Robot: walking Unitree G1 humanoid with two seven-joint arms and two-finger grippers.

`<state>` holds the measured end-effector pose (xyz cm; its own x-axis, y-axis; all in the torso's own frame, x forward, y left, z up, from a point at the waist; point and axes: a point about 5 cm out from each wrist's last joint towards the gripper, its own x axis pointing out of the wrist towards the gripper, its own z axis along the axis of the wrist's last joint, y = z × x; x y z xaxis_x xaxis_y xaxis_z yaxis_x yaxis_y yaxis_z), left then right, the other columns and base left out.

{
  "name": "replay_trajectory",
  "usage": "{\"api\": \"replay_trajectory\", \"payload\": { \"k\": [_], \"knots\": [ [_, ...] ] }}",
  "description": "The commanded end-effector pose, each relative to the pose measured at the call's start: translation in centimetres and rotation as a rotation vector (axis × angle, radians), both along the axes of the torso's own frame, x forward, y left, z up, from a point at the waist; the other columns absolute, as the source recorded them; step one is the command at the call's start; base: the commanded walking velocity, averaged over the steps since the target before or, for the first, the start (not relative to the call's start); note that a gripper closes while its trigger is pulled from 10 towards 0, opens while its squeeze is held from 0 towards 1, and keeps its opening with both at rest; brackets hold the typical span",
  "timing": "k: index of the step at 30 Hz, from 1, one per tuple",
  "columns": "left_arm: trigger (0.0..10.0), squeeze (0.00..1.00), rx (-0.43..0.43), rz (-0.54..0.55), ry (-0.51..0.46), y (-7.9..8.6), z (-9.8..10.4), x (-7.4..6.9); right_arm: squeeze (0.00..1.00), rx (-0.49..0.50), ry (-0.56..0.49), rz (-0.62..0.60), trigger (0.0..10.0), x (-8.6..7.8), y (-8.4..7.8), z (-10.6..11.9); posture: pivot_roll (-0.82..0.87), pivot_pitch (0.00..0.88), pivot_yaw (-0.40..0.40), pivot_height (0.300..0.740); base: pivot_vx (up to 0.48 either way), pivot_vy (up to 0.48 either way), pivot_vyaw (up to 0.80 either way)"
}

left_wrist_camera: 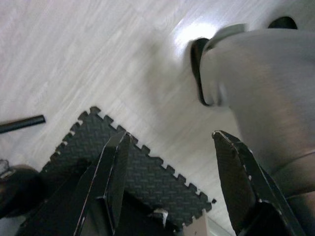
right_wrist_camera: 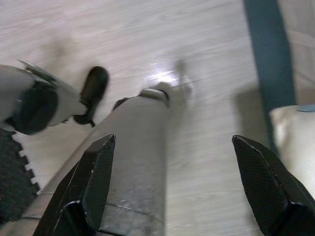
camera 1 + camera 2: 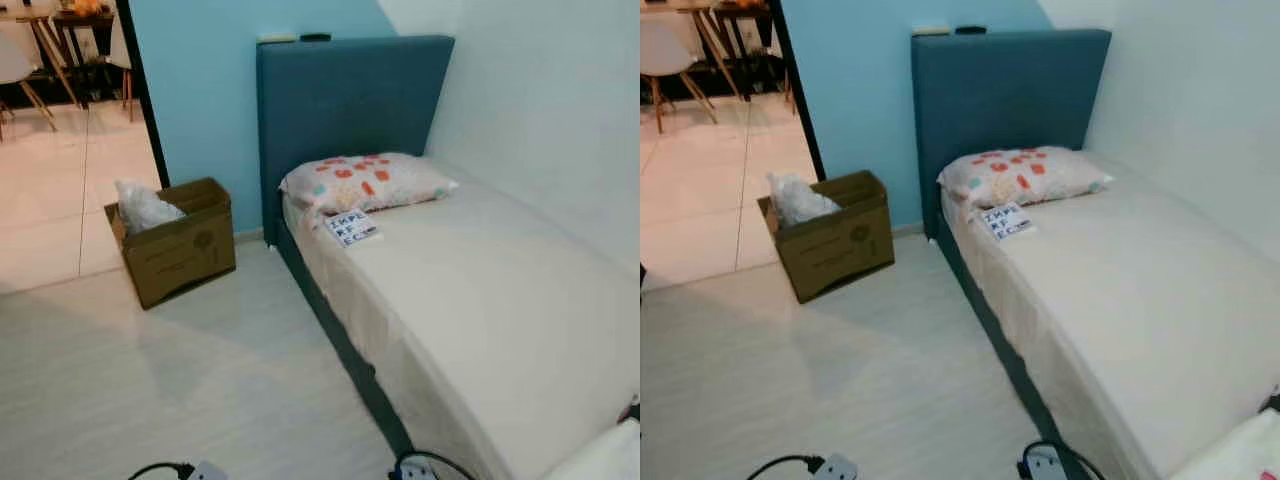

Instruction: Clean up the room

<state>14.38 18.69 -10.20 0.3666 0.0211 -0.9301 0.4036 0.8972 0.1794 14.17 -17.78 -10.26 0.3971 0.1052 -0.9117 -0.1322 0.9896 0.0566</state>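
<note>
Looking down into a small bedroom with pale wood-look flooring (image 3: 180,390). Standing along the right wall, a single bed (image 3: 520,320) with a bare cream mattress and a teal upholstered headboard (image 3: 350,100). Lying at the head of the bed, a pillow (image 3: 365,182) patterned with orange and teal spots. Resting just in front of the pillow, near the mattress edge, a small white card (image 3: 351,228) with dark block lettering. Sitting on the floor left of the headboard, against the light blue wall (image 3: 200,80), an open cardboard box (image 3: 178,242) holding a crumpled white plastic bag (image 3: 143,207). Showing at the lower edge of the view, parts of the robot's two arms with black cables (image 3: 420,466). Showing through the doorway at far left, a tiled room with chair legs. Hanging low over the floor, the left gripper (image 1: 170,184), fingers spread wide apart, gripping nothing, above a black interlocking foam mat (image 1: 142,172). Hanging likewise, the right gripper (image 2: 189,184), fingers spread wide, gripping nothing, beside the robot's grey leg (image 2: 133,167).
</note>
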Motion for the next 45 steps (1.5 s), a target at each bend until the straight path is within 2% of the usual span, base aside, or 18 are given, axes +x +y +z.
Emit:
{"api": "replay_trajectory", "payload": {
  "k": [1, 7, 18, 22, 45],
  "knots": [
    [10.0, 0.00, 0.000, 0.000, 0.007, 0.0, -0.1, -0.2, 0.00, -0.003, 0.010, 0.006, 10.0, -0.2, 0.1, -0.1, 0.05, 0.000, -0.048, 0.697, 0.000, -0.341, 0.00],
    [10.0, 0.00, 0.024, 0.020, -0.003, 0.4, 0.0, -0.2, 0.00, -0.011, 0.019, 0.003, 10.0, -0.3, -0.1, -0.1, 0.05, 0.000, -0.048, 0.697, 0.000, -0.114, 0.00],
    [10.0, 0.00, 0.014, 0.023, 0.010, 0.5, -0.1, -0.4, 0.00, -0.014, 0.019, 0.000, 10.0, -0.2, -0.1, -0.1, 0.05, 0.000, -0.047, 0.697, 0.000, 0.000, 0.00],
    [10.0, 0.00, 0.040, -0.017, 0.023, 0.5, -0.2, -0.6, 0.00, -0.014, 0.016, -0.005, 10.0, 0.1, 0.0, 0.0, 0.04, 0.000, -0.047, 0.697, 0.000, 0.000, 0.00],
    [10.0, 0.00, 0.056, -0.039, 0.054, 0.7, -0.5, -1.6, 0.00, -0.012, 0.016, -0.016, 10.0, 0.0, 0.0, 0.0, 0.05, 0.000, -0.045, 0.697, -0.458, 0.000, 0.00]
  ]
}}
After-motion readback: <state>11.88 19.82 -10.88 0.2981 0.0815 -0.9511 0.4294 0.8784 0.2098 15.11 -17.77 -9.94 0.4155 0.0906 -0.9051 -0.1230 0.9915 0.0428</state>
